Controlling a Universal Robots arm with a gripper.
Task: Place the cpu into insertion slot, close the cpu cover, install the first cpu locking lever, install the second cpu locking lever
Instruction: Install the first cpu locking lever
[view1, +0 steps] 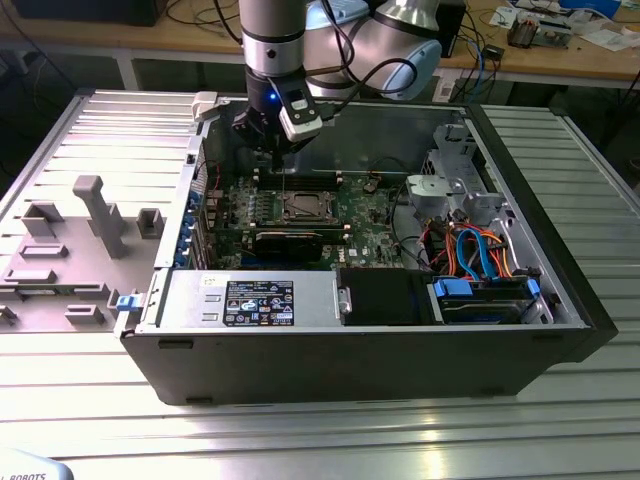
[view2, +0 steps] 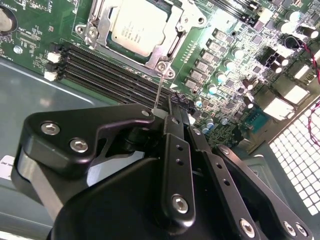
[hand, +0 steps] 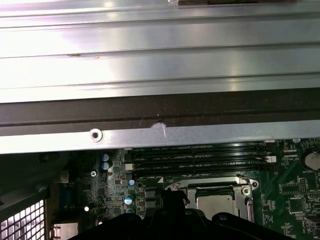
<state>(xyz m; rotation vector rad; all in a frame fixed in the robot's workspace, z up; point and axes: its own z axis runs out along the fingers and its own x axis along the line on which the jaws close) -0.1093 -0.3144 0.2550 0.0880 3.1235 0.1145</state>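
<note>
The cpu (view2: 136, 27) already lies in the insertion slot (view2: 102, 30) on the green circuit board (view2: 210, 20), and the cpu cover (view2: 165, 47) appears folded down around it, its silvery frame bordering the chip on the sides that show; in the exterior view the socket (view1: 303, 208) sits mid-board inside the open computer case (view1: 560, 270), which rests on the ribbed metal counter (view1: 320, 430).

The gripper (view2: 161, 111) hangs above the long memory slots (view2: 110, 75) just beside the socket, its fingers drawn together beside what looks like a thin wire — probably a locking lever (view2: 159, 90) — that runs from close by the fingertips toward the corner of the cover; the grip is closed on nothing, and the wire is not held.

The risks, as I judge them: the wire is thin and springy, so it could slip out of the fingers once they hold it and snap back; if it is pushed off its line it may miss its catch and leave the cover unclamped; the black fingers are close to the memory slots and the small capacitors (view2: 220, 77) nearby, so a sideways swing could knock them; too much downward force through the cover could load the chip unevenly — bad for the contacts beneath.
</note>
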